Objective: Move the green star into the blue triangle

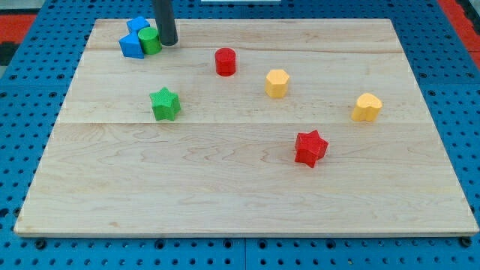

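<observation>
Mid-left: upright ridged green star (165, 103)

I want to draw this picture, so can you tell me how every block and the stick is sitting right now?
Dark rod's tip: down on the board, beside the green cylinder.
Green cylinder block: upright, touching the blue blocks.
Two blue blocks: huddled together, top-left corner; shapes unclear.
Green star block: flat, alone, untouched.
Red cylinder block: upright, alone.
Yellow hexagon block: flat, alone.
Yellow heart-like block: flat, alone.
Red star block: flat, alone.
</observation>
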